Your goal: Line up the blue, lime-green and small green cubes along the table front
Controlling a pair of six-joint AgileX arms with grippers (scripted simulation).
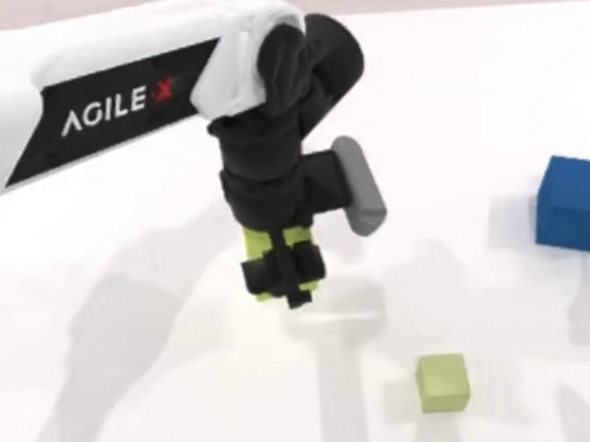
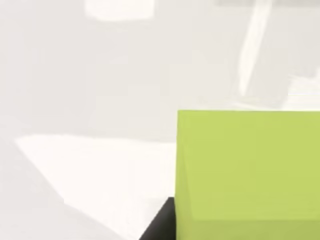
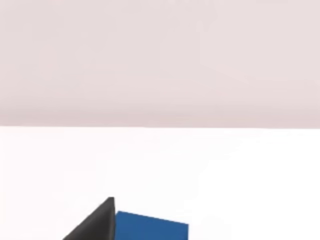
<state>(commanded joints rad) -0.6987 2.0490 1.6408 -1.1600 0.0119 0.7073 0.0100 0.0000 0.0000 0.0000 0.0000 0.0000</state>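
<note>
A: Left gripper (image 1: 281,274)?
B: Reached out over the middle of the white table (image 1: 135,391), pointing down. Clenched around the lime-green cube (image 1: 272,244), fingers on opposite sides of it. Black wrist and grey link above, white arm running off to the upper left with AGILEX lettering.

A: Cube lifted or resting?
B: Couldn't tell from the top view. In the left wrist view, lime-green cube (image 2: 248,172) filled the lower corner of the picture, dark sliver of a fingertip (image 2: 159,226) against its lower edge, bare table (image 2: 90,165) beyond it.

A: Other cubes?
B: Small green cube (image 1: 443,382) sat flat near the front edge, right of centre, just to the front-right of the held cube, apart from it, untouched. Blue cube (image 1: 575,204) sat well off at the right edge, farther back, partly cut by the frame.

A: Lined up along the front?
B: Not yet. Three cubes spread in a triangle, blue farthest back, small green nearest the front.

A: Right gripper?
B: Not seen in the top view. In the right wrist view, only one dark fingertip (image 3: 95,222) showing, right beside the top face of the blue cube (image 3: 151,227). Open or closed, couldn't tell. Touching the blue cube or not, couldn't tell either.
</note>
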